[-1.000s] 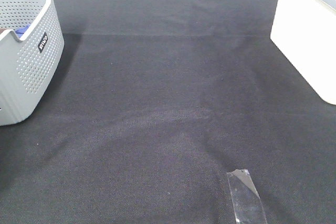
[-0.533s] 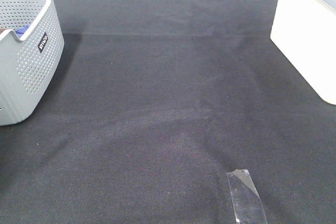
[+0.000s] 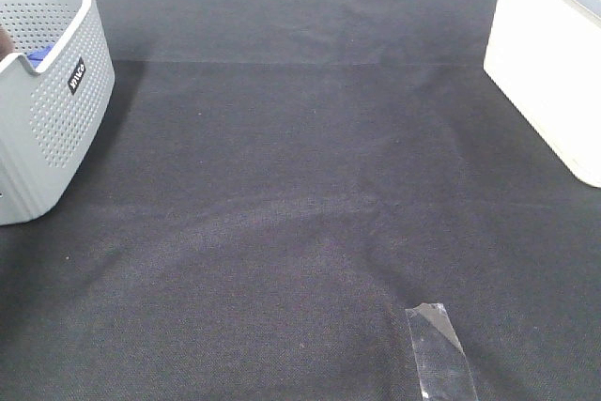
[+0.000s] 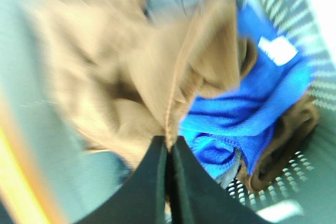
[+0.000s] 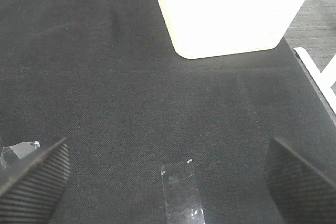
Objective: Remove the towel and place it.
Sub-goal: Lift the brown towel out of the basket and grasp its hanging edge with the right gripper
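The brown towel (image 4: 121,77) lies crumpled inside the grey perforated basket (image 4: 315,82), blurred in the left wrist view. My left gripper (image 4: 169,142) is shut on a raised fold of the towel, its edge pinched between the black fingers (image 4: 149,182). In the exterior high view the basket (image 3: 56,110) stands at the far left, and neither arm shows there. My right gripper (image 5: 168,182) hangs open above the black cloth, its ribbed pads (image 5: 37,177) wide apart and holding nothing.
A blue cloth (image 4: 247,114) with a white tag and a darker brown cloth (image 4: 283,145) lie beside the towel in the basket. A white box (image 3: 549,63) stands at the right. A strip of clear tape (image 3: 439,352) sticks to the black cloth near the front.
In the exterior high view a small brown patch has appeared at the left edge inside the basket. The rest of that view is unchanged.
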Controlling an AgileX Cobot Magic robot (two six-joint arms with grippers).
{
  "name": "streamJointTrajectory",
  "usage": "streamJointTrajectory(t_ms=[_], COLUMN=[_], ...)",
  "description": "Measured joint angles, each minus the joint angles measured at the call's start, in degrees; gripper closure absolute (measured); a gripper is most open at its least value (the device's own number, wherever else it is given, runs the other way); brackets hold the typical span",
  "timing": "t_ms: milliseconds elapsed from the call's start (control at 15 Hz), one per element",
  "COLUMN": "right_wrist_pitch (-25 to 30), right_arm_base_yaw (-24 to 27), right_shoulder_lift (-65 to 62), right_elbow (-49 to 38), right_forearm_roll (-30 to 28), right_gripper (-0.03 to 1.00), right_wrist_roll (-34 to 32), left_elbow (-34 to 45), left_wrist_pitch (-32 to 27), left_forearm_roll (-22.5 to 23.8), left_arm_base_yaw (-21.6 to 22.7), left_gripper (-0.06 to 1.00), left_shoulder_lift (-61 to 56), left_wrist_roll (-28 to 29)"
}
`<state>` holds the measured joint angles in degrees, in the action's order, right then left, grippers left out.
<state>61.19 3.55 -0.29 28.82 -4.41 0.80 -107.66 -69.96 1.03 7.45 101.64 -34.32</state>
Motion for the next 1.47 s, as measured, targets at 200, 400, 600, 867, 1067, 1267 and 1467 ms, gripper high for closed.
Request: streamJointTrajectory(t_ms=[200, 400, 600, 867, 1067, 1267, 1467], right_wrist_pitch=[0.0, 0.0, 0.0, -3.6, -16.7, -25.6, -22.6], right_arm_base_yaw=[0.0, 0.0, 0.0, 0.1, 0.1, 0.1, 0.1], right_shoulder_lift=[0.0, 0.0, 0.0, 2.3, 14.1, 30.1, 46.4], right_elbow=[0.0, 0.0, 0.0, 1.0, 1.3, 1.3, 1.3], right_forearm_roll=[0.0, 0.0, -0.4, 5.7, 23.7, 47.3, 74.6], right_gripper=[0.01, 0.01, 0.01, 0.01, 0.01, 0.01, 0.02], right_wrist_roll=[0.0, 0.0, 0.0, 6.0, 19.4, 45.7, 78.4], left_elbow=[0.0, 0.0, 0.0, -0.1, -0.1, -0.1, -0.1], left_wrist_pitch=[-0.1, -0.1, -0.1, 3.7, 4.3, 6.2, 10.3], left_forearm_roll=[0.0, 0.0, 1.5, 2.9, 2.2, -0.7, -2.1], left_arm_base_yaw=[-2.1, -6.7, -11.2, -18.2, -22.9, -27.7, -31.9], left_gripper=[0.94, 0.94, 0.94, 0.94, 0.94, 0.94, 0.94], left_shoulder_lift=[-3.7, -8.8, -13.2, -19.7, -21.2, -21.3, -21.3], left_wrist_roll=[-3.2, -8.9, -9.3, -9.3, -11.7, -14.5, -16.3])
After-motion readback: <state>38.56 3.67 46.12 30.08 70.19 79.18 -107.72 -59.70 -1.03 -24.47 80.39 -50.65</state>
